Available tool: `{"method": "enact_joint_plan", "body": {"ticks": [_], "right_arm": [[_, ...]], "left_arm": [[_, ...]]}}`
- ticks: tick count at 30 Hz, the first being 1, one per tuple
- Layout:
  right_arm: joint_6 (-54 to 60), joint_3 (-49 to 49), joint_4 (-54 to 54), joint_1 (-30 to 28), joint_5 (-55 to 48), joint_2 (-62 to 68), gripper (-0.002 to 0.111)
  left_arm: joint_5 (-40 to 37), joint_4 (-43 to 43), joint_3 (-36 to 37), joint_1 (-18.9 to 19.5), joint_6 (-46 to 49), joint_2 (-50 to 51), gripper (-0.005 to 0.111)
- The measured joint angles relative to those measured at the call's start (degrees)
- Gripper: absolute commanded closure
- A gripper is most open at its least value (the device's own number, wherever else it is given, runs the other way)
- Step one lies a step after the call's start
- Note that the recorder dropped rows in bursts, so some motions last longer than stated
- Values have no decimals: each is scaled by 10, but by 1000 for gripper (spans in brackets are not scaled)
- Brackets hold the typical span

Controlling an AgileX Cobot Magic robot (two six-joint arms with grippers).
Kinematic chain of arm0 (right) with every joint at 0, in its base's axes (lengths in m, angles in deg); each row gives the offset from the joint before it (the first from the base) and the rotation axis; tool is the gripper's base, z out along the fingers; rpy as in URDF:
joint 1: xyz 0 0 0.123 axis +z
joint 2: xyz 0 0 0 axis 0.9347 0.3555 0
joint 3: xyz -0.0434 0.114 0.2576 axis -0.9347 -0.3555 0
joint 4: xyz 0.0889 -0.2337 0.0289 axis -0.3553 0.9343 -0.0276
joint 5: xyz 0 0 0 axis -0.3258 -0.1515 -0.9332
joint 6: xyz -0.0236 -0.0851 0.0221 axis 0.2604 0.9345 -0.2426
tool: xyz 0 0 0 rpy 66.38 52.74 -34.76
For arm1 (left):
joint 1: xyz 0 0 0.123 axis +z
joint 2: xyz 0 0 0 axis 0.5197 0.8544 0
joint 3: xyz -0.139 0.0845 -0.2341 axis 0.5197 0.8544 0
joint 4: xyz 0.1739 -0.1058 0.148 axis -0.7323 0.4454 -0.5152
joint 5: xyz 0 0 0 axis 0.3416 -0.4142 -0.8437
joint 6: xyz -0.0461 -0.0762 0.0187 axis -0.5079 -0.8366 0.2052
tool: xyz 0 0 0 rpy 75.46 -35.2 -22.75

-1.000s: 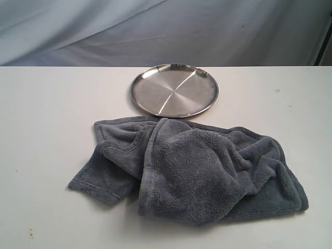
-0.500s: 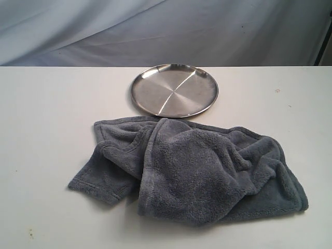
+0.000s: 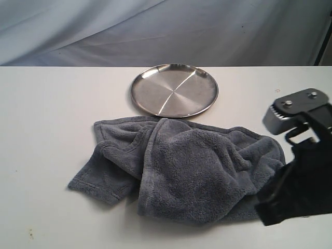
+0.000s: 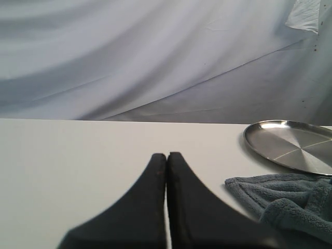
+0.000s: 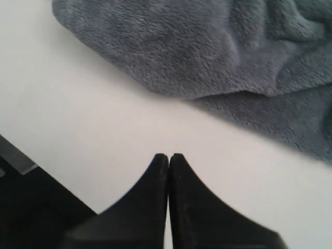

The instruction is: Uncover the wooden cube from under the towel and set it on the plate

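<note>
right claw (image 5: 168, 155): fingers pressed together, nothing between them, poised over bare worktop (image 3: 46, 114) just beside the towel's (image 3: 192, 166) edge. right arm (image 3: 303, 181) stands at the right end of the heap in the exterior view. left claw (image 4: 166, 154): also pressed together and empty, well above the worktop. it is out of the exterior view, with a towel corner and the plate (image 3: 174, 89) ahead of it.

wooden cube: not visible anywhere. judged to lie under the towel, likely beneath the high rounded hump in the middle of the heap. plate is bare, and the towel's far hem lies right at its near rim.

step in hand, as judged: getting a hold on the towel to peel it off.

how to do it well:
- spread the right claw before it meets the fleece. shut as it is, it would only push the cloth.
- take a loose fold or hem at the right edge, not the hump, so the cube is not pinched along with the cloth.
- lift first, then draw away from the plate. a flat drag may haul the cube along or sweep fleece over the dish.
- go slowly, since fleece clings and may tip the block.
</note>
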Motion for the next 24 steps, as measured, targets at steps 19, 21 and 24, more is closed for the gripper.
{"method": "enact_joint_plan", "body": {"ticks": [19, 21, 24], "right_arm": [[-12, 0, 8, 104, 183, 190, 108], [-30, 0, 32, 55, 170, 190, 108], [-40, 1, 46, 5, 170, 190, 108]], "left_arm": [[0, 0, 0, 0, 0, 0, 105], [0, 0, 0, 0, 0, 0, 105], [0, 0, 0, 0, 0, 0, 105]]}}
